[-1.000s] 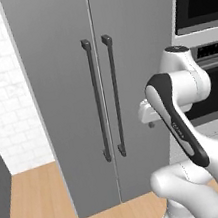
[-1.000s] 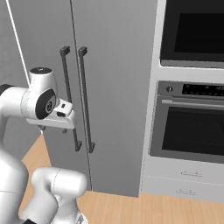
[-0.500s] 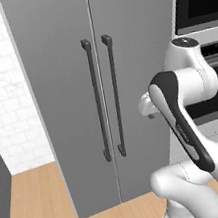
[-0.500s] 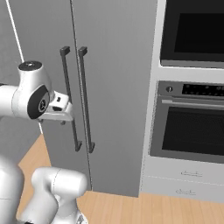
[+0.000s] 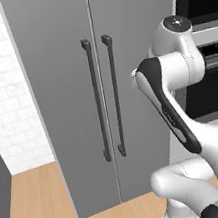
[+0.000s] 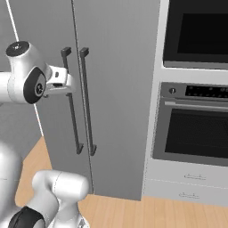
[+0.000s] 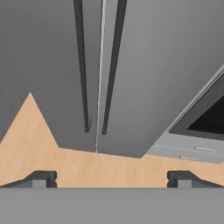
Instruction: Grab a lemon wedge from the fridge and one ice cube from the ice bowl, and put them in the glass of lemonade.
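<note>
Fridge (image 5: 69,102) doors both closed, black bar handles (image 5: 106,98) side by side at the centre seam. Gripper (image 7: 112,177) spread wide, empty, in front of the fridge, clear of the handles. Wall oven (image 6: 196,120) right of the fridge.

Raised at chest height, elbow bent, wrist turned forward and tilted down; gripper (image 7: 111,178) spread wide, fingertips (image 7: 41,178) holding nothing.

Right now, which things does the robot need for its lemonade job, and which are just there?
For the job:
- fridge, both doors shut
- its two black handles
- gripper, open, holding nothing

Just there:
- oven
- drawers under the oven
- wooden floor
- white brick wall
</note>
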Tool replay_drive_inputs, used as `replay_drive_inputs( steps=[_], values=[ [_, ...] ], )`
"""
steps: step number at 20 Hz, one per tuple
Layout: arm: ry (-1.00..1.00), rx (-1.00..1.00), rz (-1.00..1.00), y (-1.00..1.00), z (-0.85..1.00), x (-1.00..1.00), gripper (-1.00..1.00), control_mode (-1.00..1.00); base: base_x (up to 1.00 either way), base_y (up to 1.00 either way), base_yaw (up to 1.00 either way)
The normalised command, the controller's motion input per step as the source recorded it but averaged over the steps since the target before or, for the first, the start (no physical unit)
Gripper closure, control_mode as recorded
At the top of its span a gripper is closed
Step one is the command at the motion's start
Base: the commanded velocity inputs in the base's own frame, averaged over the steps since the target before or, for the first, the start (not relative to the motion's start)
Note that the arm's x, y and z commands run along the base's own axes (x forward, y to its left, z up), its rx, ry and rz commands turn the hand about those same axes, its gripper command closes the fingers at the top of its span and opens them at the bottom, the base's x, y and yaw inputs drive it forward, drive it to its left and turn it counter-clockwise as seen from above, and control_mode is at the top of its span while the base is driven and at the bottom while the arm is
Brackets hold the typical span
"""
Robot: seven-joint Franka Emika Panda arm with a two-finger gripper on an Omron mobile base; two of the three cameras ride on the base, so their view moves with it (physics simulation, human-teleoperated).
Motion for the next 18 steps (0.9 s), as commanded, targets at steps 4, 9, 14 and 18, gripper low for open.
replay_drive_inputs(
  steps=[4,9,14,18],
  values=[
    [-0.02,0.03,0.02,-0.15,-0.01,0.42,-1.00,-1.00,0.00,0.00,0.00],
    [-0.04,0.00,0.00,0.16,-0.50,0.76,-1.00,-1.00,0.00,0.00,0.00],
    [0.00,0.01,0.00,0.24,-0.75,0.99,-1.00,-1.00,0.00,0.00,0.00],
    [0.01,0.04,-0.01,0.23,-0.53,1.00,-1.00,-1.00,0.00,0.00,0.00]
  ],
)
